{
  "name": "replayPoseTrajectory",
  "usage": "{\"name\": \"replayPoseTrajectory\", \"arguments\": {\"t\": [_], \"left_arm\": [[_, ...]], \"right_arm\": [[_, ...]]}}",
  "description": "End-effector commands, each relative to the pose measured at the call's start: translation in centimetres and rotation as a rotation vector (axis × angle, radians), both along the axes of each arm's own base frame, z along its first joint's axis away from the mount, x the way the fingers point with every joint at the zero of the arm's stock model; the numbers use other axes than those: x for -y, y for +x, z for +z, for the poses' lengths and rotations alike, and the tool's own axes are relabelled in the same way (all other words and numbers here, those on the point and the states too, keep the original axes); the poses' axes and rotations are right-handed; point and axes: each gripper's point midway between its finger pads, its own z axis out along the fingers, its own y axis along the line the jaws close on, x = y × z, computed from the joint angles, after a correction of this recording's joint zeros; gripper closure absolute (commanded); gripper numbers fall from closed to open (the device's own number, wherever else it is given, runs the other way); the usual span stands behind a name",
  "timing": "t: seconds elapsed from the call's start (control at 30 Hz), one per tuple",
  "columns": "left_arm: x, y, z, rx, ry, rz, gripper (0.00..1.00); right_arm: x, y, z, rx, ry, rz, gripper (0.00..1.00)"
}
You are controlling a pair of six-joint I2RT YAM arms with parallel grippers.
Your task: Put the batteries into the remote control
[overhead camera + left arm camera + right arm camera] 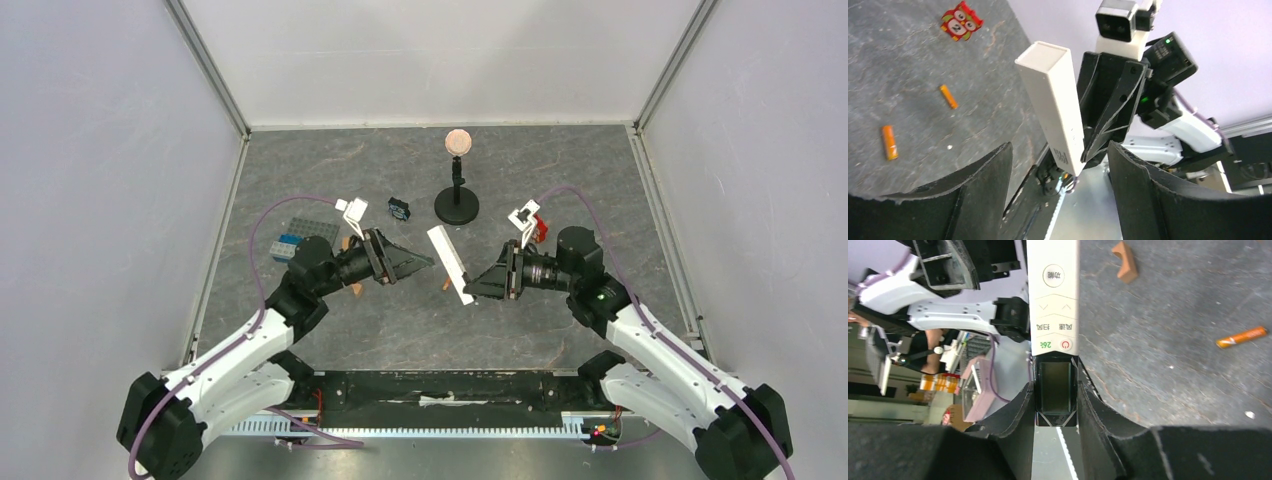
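Note:
The white remote control [450, 264] is held tilted above the table by its black-panel end in my right gripper [480, 286]. The right wrist view shows its button face [1053, 300] and the jaws of that gripper [1055, 407] pressed on both sides of the panel. My left gripper [427, 263] is open and empty, its tips just left of the remote. In the left wrist view the remote's plain back [1053, 107] stands beyond the spread jaws [1059, 150]. Two orange batteries [948, 96] [889, 142] lie on the table. One battery shows in the right wrist view [1241, 337] and one in the top view [446, 285].
A black stand with a copper disc [457, 205] stands behind the remote. A red owl figure [961, 20], a small dark block [399, 209], a grey studded plate [310, 232] and a tan arch piece [1125, 262] lie around. White walls enclose the table.

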Motion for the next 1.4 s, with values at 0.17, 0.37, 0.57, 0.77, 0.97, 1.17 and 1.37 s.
{"name": "replayPoseTrajectory", "arguments": {"t": [0.17,0.37,0.57,0.77,0.97,1.17,1.37], "left_arm": [[1.8,0.7,5.3,0.019,-0.256,-0.041,0.24],[2.5,1.0,5.6,0.025,-0.283,-0.052,0.24],[2.8,0.8,6.3,0.035,-0.331,-0.075,0.24],[3.0,0.7,6.1,0.043,-0.354,-0.091,0.24],[3.2,0.4,5.8,0.051,-0.360,-0.122,0.35],[3.5,0.3,5.7,0.035,-0.369,-0.144,0.61],[3.3,0.8,5.9,-0.043,-0.384,-0.104,0.98]], "right_arm": [[-1.0,-1.6,5.9,0.032,0.209,0.077,0.85],[-1.0,-1.7,5.9,0.033,0.211,0.073,0.85],[-1.1,-1.7,4.8,-0.004,0.200,0.073,0.84],[-1.1,-2.2,5.3,-0.022,0.241,0.096,0.84],[-1.2,-3.1,5.7,-0.050,0.283,0.141,0.84],[-1.2,-3.3,5.8,-0.064,0.286,0.150,0.83],[-0.9,-2.5,6.4,-0.020,0.298,0.081,0.50]]}}
